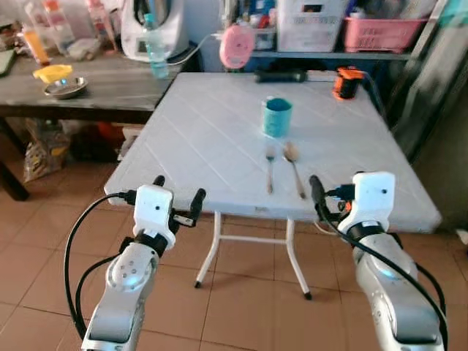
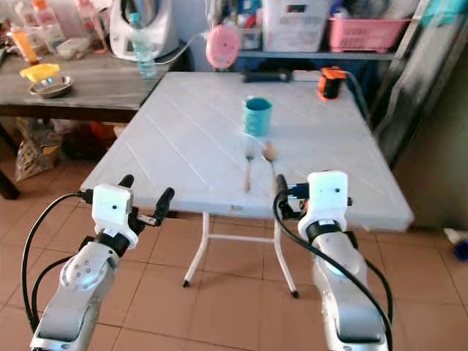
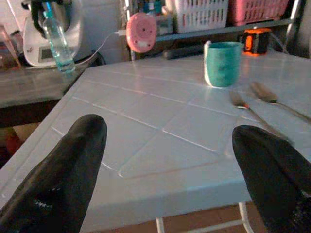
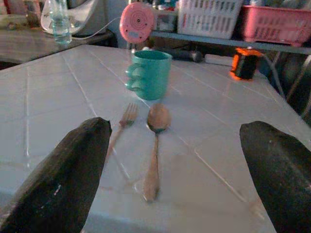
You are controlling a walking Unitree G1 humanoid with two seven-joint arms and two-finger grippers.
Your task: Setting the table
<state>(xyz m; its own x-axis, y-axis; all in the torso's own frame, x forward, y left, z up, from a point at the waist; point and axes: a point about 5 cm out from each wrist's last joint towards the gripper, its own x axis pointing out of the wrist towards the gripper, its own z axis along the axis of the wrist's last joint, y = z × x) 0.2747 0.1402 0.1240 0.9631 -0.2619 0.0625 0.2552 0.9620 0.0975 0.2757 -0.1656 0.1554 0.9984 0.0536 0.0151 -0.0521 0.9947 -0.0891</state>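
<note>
A teal mug (image 1: 277, 117) stands upright on the white folding table (image 1: 205, 146), past its middle. In front of the mug a fork (image 1: 270, 170) and a spoon (image 1: 294, 167) lie side by side, handles toward me, the fork on the left. My left gripper (image 1: 178, 188) hovers open at the table's near left edge with nothing between its fingers. My right gripper (image 4: 174, 128) is open at the near edge, just right of the spoon's handle, and also holds nothing.
A dark wooden side table (image 1: 110, 91) at the left carries a metal bowl (image 1: 64, 88), a water bottle (image 1: 155, 51) and a white appliance (image 1: 150, 25). An orange-black device (image 1: 346, 82) and a black object (image 1: 280, 75) lie at the table's far edge. Shelves with baskets stand behind.
</note>
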